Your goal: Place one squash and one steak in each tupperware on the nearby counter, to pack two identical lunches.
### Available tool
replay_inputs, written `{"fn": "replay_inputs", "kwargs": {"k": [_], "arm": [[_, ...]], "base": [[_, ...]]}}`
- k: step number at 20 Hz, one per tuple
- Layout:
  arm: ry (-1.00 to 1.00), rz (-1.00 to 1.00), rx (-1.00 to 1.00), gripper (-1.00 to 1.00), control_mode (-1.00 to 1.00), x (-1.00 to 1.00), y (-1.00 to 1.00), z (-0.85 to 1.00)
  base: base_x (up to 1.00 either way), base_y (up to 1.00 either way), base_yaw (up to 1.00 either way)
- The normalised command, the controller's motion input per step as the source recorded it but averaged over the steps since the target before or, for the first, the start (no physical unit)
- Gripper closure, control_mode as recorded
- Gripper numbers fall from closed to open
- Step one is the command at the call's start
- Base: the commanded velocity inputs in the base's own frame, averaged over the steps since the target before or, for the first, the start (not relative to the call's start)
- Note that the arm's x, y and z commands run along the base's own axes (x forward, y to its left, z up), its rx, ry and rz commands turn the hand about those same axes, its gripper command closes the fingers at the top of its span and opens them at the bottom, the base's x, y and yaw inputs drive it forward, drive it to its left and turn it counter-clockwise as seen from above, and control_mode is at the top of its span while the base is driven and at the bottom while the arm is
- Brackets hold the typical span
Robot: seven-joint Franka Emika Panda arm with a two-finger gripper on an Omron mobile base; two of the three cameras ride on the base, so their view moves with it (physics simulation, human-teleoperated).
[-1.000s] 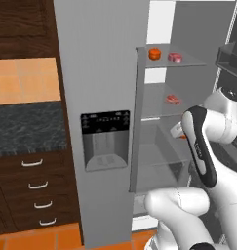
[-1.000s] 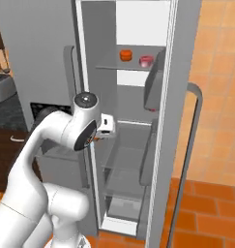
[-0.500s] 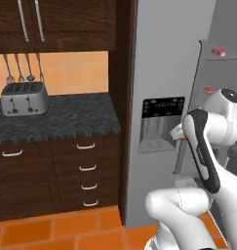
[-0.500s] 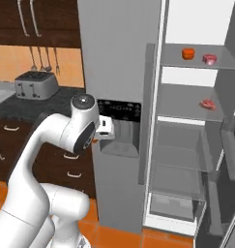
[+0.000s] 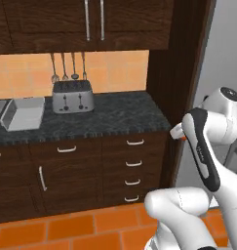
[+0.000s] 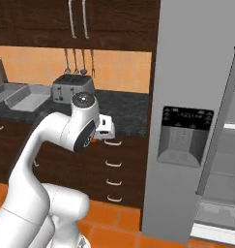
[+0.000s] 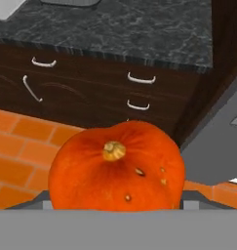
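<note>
The gripper [image 7: 115,207] grasps the round orange-red squash [image 7: 115,166] at lower centre; carry it level to the shallow light-grey tupperware [image 5: 23,113] on the dark speckled bench [image 5: 115,114].

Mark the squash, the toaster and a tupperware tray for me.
squash [image 7: 115,168]: hand view, orange skin just below its stem.
toaster [image 5: 72,96]: left base view, front face.
tupperware [image 5: 23,113]: left base view, tray's inside floor.

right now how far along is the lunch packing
Early. The one tupperware fully in view on the counter, left of the toaster, looks empty, so nothing seems packed there. In hand: a squash sits right at the tool in the hand view, apparently gripped. Left: set it in a tray, then the other squash and both steaks.
</note>
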Motion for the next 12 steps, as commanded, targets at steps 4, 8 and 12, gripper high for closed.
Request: {"fn": "replay_inputs", "kwargs": {"k": [4,8,12], "arm": [[0.0,0.0,0.0,1.0,1.0,0.0,0.0,0.0],[0.0,0.0,0.0,1.0,1.0,0.0,0.0,0.0],[0.0,0.0,0.0,1.0,1.0,0.0,0.0,0.0]], "base": [[0.54,1.0,-0.1],[0.71,1.0,-0.1],[0.72,1.0,-0.09]]}}
